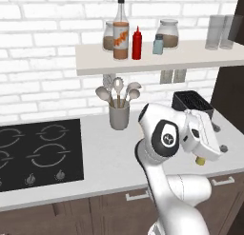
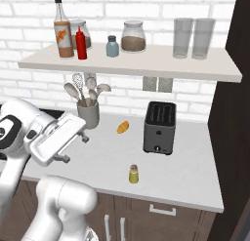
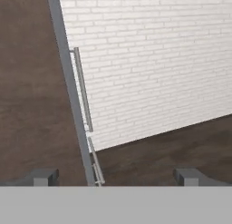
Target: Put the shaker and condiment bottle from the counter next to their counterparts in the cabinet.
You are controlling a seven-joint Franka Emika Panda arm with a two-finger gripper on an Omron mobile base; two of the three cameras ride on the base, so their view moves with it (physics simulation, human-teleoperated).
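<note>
The small yellow-olive shaker (image 2: 134, 174) stands upright on the light counter (image 2: 185, 171) near its front edge, in front of the toaster; in the left base view the shaker (image 1: 200, 161) peeks out under my hand. The red condiment bottle (image 2: 81, 43) stands on the pale shelf (image 2: 146, 64), right beside the tall glass bottle (image 2: 63, 32). Further right is the pale blue shaker (image 2: 112, 46). My gripper (image 2: 73, 147) hovers left of the yellow shaker, well apart from it and pointing sideways. It is open, with nothing between its fingertips (image 3: 190, 177).
A black toaster (image 2: 160, 128) and a small orange item (image 2: 123, 127) sit on the counter. A grey utensil holder (image 1: 119, 115) stands by the black stove (image 1: 38, 151). Jars (image 2: 133, 36) and two glasses (image 2: 193, 37) share the shelf. A dark brown tall cabinet (image 2: 239, 113) bounds the right.
</note>
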